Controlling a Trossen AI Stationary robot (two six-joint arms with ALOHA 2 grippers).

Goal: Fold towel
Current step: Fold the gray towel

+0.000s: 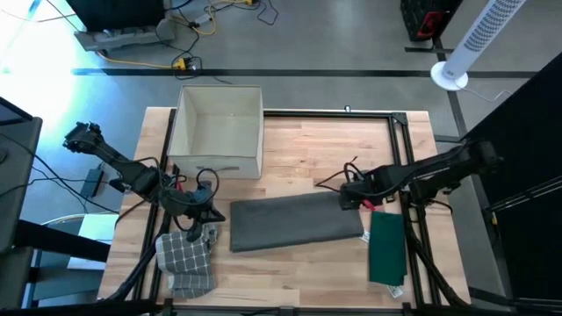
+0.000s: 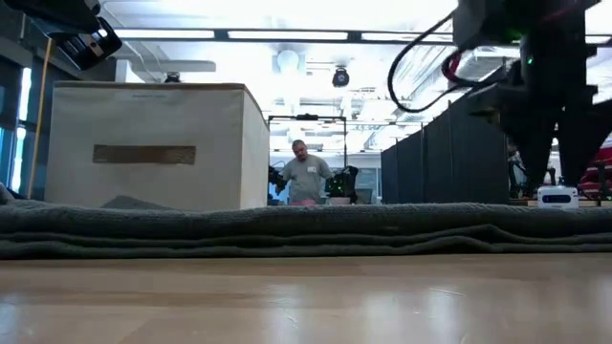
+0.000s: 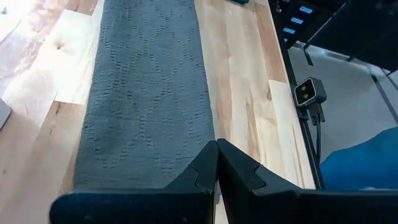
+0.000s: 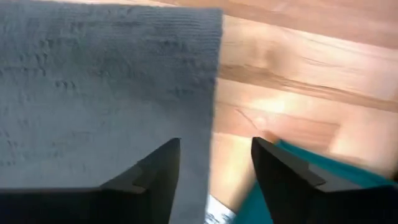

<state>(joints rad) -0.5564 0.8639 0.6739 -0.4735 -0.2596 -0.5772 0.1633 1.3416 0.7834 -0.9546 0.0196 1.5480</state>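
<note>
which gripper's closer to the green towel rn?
Right. The right gripper hovers open at the gray towel's right end, just above-left of the green towel in the high view. The left gripper, shut, is at the gray towel's far left end.

text: none legible | labels/brands: none | numbers: none | box [image 2: 158, 143] front patch: blank, no print readable

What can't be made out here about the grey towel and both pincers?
- Grey towel layer count: high view shows only its top; low view too edge-on.
- Left pincer: fingers together, tips at the towel's end; whether cloth is pinched is hidden.
- Right pincer: open over the towel's edge; contact unclear.
- Box contents: too small.
</note>
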